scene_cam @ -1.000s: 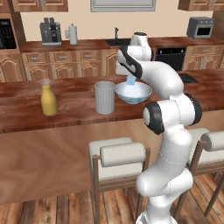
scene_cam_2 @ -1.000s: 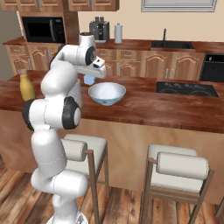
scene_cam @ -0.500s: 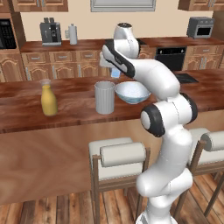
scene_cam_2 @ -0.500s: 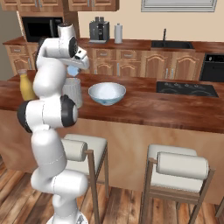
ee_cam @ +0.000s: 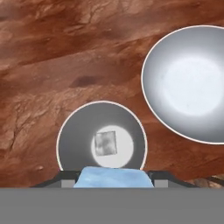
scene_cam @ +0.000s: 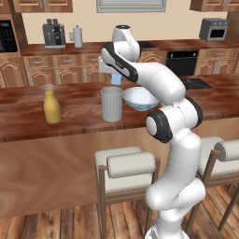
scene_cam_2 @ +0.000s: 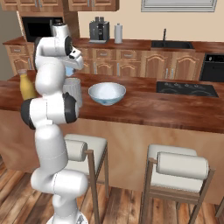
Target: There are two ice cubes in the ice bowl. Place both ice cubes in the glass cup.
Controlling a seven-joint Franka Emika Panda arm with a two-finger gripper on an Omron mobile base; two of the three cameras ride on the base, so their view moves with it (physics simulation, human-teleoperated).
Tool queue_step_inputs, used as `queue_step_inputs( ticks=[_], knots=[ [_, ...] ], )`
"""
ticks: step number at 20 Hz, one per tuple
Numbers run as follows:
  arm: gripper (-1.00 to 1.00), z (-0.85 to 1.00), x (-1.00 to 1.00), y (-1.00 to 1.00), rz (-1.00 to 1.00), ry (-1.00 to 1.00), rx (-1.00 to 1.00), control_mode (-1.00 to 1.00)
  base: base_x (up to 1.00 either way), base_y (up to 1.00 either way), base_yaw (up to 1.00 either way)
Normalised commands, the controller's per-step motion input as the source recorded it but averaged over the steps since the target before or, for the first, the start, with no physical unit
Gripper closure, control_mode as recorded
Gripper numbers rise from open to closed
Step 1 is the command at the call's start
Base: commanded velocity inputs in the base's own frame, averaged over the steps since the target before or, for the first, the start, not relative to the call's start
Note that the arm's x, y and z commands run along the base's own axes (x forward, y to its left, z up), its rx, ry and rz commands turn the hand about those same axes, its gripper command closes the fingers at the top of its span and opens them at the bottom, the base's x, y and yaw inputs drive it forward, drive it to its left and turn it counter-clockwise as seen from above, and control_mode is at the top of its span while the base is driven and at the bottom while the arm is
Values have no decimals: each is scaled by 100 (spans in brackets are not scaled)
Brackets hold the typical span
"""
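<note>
Movement across the last second is plain in the left base view: the gripper (scene_cam: 115, 78) has swung from above the ice bowl (scene_cam: 140, 98) to hang over the glass cup (scene_cam: 111, 103), at the bowl's 9 o'clock. Right base view shows the same, bowl (scene_cam_2: 106, 93) now uncovered and the hand above the cup (scene_cam_2: 73, 91). Hand view looks down the cup (ee_cam: 101, 139): one ice cube (ee_cam: 106, 143) lies at its bottom, the second ice cube (ee_cam: 114, 177) is pinched between the closed jaws, so only its release probably remains.
</note>
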Motion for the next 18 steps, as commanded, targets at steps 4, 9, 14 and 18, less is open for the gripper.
queue_step_inputs(
  ticks=[4,9,14,18],
  knots=[
    [100,-33,0,12,1,3,0,-100,0,0,0],
    [100,-51,0,1,2,6,0,-100,0,0,0],
    [100,-16,0,0,0,0,0,-100,0,0,0],
    [100,0,12,0,0,0,0,-100,0,0,0]
  ],
)
